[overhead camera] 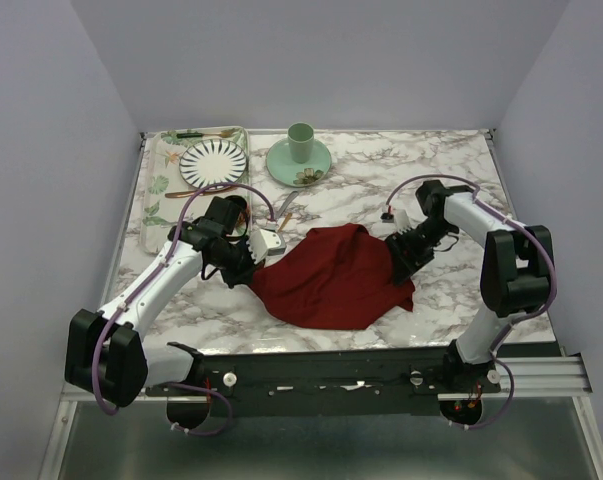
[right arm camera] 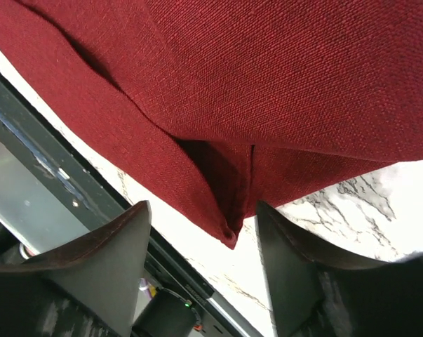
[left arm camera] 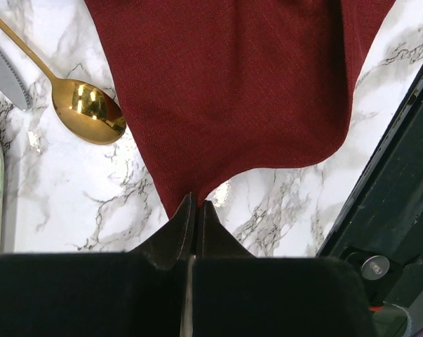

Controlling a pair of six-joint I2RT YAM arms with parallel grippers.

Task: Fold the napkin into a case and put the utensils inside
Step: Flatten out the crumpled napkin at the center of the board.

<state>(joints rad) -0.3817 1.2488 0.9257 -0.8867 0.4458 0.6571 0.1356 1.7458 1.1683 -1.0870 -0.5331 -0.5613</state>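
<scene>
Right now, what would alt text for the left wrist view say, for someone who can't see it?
The left gripper, shut, pinches a corner of the dark red napkin, which spreads away over the marble table. A gold spoon lies on the table beside the cloth, a knife tip past it.

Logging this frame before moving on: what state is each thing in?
napkin, rumpled, not yet folded
left claw, shut on a napkin corner
right claw, open, astride another napkin corner
gold spoon, lying beside the napkin, not inside
knife, lying beside the spoon
cup, upright on its saucer
</scene>
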